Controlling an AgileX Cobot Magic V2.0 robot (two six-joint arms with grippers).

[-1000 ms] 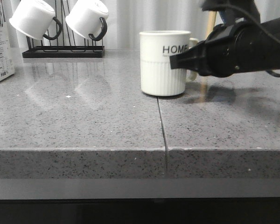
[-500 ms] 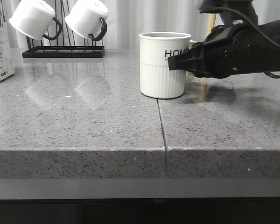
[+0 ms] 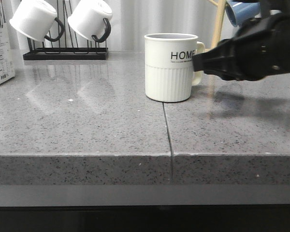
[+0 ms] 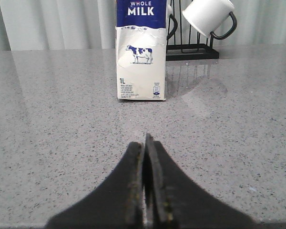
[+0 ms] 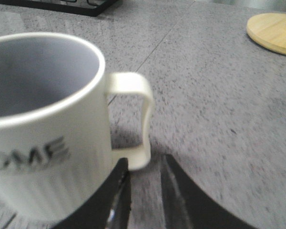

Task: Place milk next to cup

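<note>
The cup (image 3: 168, 67), cream-white with a ribbed lower half and "HOME" on it, stands upright mid-counter, handle to the right. My right gripper (image 3: 197, 61) is beside that handle. In the right wrist view the cup (image 5: 43, 124) is close, and the gripper (image 5: 147, 167) is open, its tips just short of the handle's lower end and holding nothing. The milk (image 3: 0, 43) stands at the far left edge. In the left wrist view the milk carton (image 4: 140, 57) stands upright ahead of my left gripper (image 4: 146, 143), which is shut, empty and well short of it.
A black rack (image 3: 65, 54) with two white black-handled mugs (image 3: 34, 19) stands at the back left. A wooden stand with a blue mug (image 3: 239, 12) is at the back right; its base (image 5: 271, 28) shows behind the cup. A seam (image 3: 168, 130) crosses the grey counter.
My right gripper has drawn back to the right, off the front of the cup, uncovering the word "HOME". The cup stays in place. The milk has not moved.
</note>
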